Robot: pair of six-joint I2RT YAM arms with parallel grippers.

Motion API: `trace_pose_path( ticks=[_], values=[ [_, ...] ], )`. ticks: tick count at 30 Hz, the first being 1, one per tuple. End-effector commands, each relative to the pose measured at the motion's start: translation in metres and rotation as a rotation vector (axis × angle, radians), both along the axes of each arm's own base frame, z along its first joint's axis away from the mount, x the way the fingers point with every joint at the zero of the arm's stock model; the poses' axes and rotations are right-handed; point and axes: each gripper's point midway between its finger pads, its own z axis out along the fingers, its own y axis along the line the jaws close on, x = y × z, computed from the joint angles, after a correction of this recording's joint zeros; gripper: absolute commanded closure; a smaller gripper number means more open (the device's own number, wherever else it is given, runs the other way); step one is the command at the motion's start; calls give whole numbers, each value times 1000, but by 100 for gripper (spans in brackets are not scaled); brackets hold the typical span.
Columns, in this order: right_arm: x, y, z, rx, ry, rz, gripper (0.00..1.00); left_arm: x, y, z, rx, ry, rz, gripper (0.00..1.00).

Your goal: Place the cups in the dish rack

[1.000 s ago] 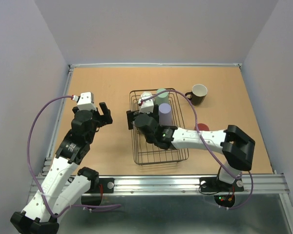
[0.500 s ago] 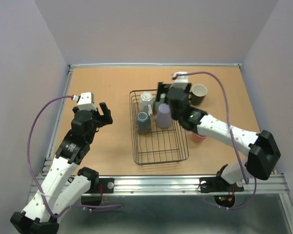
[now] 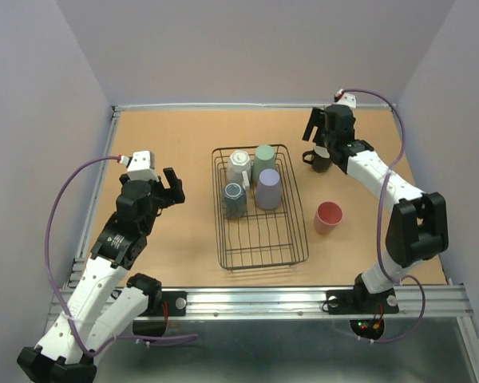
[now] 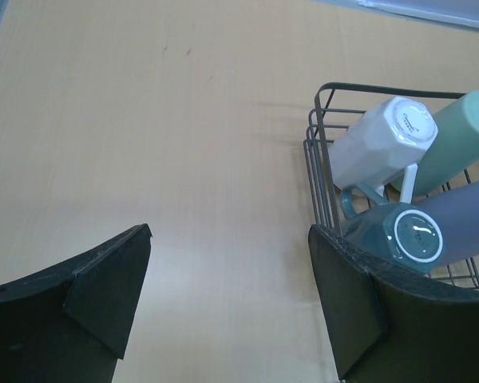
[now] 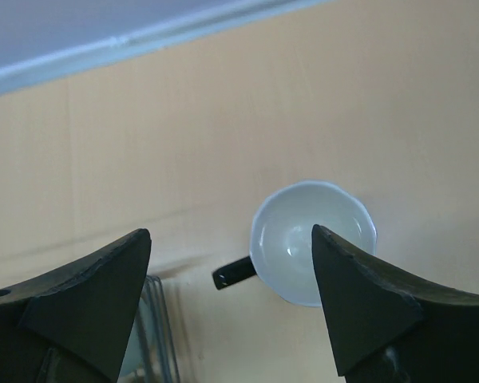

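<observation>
The dish rack (image 3: 263, 243) sits mid-table and holds the white mug (image 3: 239, 162), green tumbler (image 3: 265, 159), lavender tumbler (image 3: 269, 189) and grey mug (image 3: 235, 199). The red-pink tumbler (image 3: 328, 217) stands upright on the table, right of the rack. The black mug (image 3: 322, 162) with cream inside stands at the far right, partly hidden by my right gripper (image 3: 319, 142). That gripper is open and hovers over the mug (image 5: 313, 239), whose handle points left; its own point in the wrist view is (image 5: 231, 295). My left gripper (image 3: 176, 187) is open and empty, left of the rack.
The left wrist view shows the rack's corner (image 4: 319, 136) with the white mug (image 4: 383, 144), green tumbler (image 4: 455, 140), lavender tumbler (image 4: 471, 215) and grey mug (image 4: 403, 235) lying in it. The back wall runs close behind the black mug.
My right arm has swung from over the rack's left side, leaving the grey mug in it, to the far right above the black mug. The left arm has not moved.
</observation>
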Motion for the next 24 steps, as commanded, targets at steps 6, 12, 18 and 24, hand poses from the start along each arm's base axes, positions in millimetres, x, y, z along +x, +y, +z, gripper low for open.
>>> trace_pose_path(
  ticks=[6,12,18,24],
  values=[
    [17,3,-29,83,108,47,22,3,0,6,-4,-40,-6,9],
    [23,6,-52,80,156,53,27,2,0,7,-9,-46,-9,9],
    [28,3,-73,56,197,36,31,1,-2,9,-14,-54,-21,9],
    [36,2,-90,47,226,11,45,-1,-2,11,-20,-65,-24,9]
  ],
)
